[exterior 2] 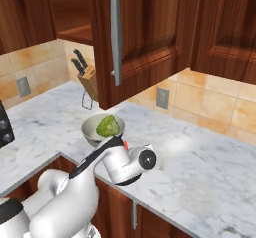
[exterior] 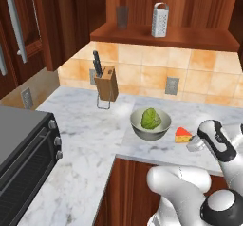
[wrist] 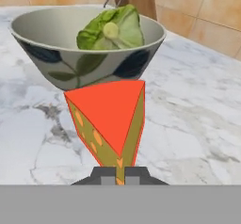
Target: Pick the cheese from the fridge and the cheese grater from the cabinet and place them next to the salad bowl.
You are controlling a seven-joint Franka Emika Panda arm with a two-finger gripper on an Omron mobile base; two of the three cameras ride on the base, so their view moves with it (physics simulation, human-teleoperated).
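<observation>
Left base view: the pincer [exterior: 191,144] reaches in low from the right over the marble table [exterior: 90,139], and the cheese [exterior: 182,135] sits right at its tip, touching it, just to the right of the salad bowl [exterior: 151,124]. The bowl carries a green lettuce head [exterior: 151,118]. Up on the shelf of the cabinet [exterior: 166,35] stands the cheese grater [exterior: 160,20], upright, with a dark grey cup [exterior: 122,17] well to its left. A knife block [exterior: 106,83] stands against the tiled wall behind the bowl, and a dark oven [exterior: 23,154] sits at the left edge.

Right base view: the white wrist covers the pincer, so its jaws cannot be read here. The salad bowl [exterior 2: 102,128] lies just beyond the wrist, and a sliver of red from the cheese [exterior 2: 125,145] peeks out beside it.

Hand view: the fingertips [wrist: 104,175] are closed tight on the narrow point of the cheese [wrist: 109,119], gripping it. The wedge rises from the tips with its red rind side facing the camera. The salad bowl [wrist: 61,63] stands directly behind the wedge, close.
</observation>
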